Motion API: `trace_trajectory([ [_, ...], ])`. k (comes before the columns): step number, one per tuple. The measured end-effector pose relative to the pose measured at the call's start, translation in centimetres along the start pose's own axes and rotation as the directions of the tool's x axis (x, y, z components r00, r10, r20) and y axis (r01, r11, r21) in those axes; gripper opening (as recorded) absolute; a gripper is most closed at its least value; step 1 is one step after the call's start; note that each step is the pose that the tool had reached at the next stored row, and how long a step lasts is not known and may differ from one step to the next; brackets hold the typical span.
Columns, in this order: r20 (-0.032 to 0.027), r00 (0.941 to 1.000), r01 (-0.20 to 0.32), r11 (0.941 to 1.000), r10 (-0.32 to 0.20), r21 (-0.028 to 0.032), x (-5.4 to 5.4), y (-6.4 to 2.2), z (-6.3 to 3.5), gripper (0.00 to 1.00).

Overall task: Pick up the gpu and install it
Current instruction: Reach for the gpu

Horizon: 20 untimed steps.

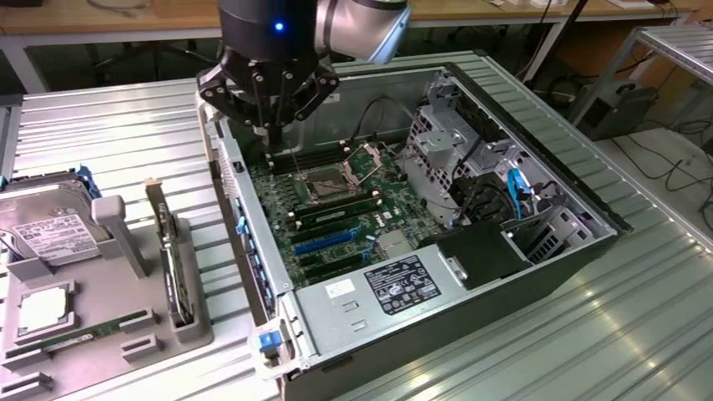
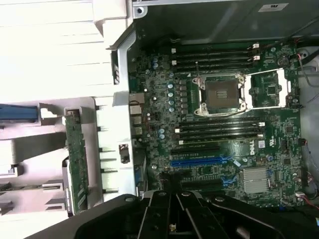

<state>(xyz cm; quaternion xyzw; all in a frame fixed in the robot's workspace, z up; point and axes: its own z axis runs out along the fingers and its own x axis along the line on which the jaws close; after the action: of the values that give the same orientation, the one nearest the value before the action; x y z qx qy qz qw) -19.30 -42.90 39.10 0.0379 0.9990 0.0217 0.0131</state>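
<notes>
The gpu [image 1: 173, 261] stands on edge in a grey fixture [image 1: 192, 332] at the exterior view's left, outside the open computer case [image 1: 579, 251]. It is a thin green card with a silver bracket at its far end. In the wrist view the gpu [image 2: 76, 160] shows as a narrow green strip beside the case's rear panel. My gripper [image 1: 270, 142] hangs inside the case over the far corner of the motherboard [image 1: 385, 219], well away from the card. The gripper [image 2: 172, 191] is shut with nothing in it. A blue expansion slot [image 2: 199, 162] lies on the board close to the fingertips.
The fixture also holds a silver hard drive [image 1: 50, 230], a processor chip [image 1: 42, 307] and a memory stick [image 1: 80, 336]. Inside the case are the open processor socket [image 2: 219, 94], black memory slots [image 2: 219, 130], drive cages [image 1: 452, 142], cables and a power supply [image 1: 379, 292].
</notes>
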Motion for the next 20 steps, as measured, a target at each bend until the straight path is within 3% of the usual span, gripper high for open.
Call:
trace_trajectory([
  [3,0.0001,1.0,0.0,1.0,0.0,0.0004,2.2,-0.63,0.15,0.11],
  [6,0.0001,1.0,0.0,1.0,0.0,0.0011,3.8,-1.05,0.28,0.11],
  [20,0.0003,1.0,0.0,1.0,0.0,0.003,9.4,-2.58,1.02,0.11],
])
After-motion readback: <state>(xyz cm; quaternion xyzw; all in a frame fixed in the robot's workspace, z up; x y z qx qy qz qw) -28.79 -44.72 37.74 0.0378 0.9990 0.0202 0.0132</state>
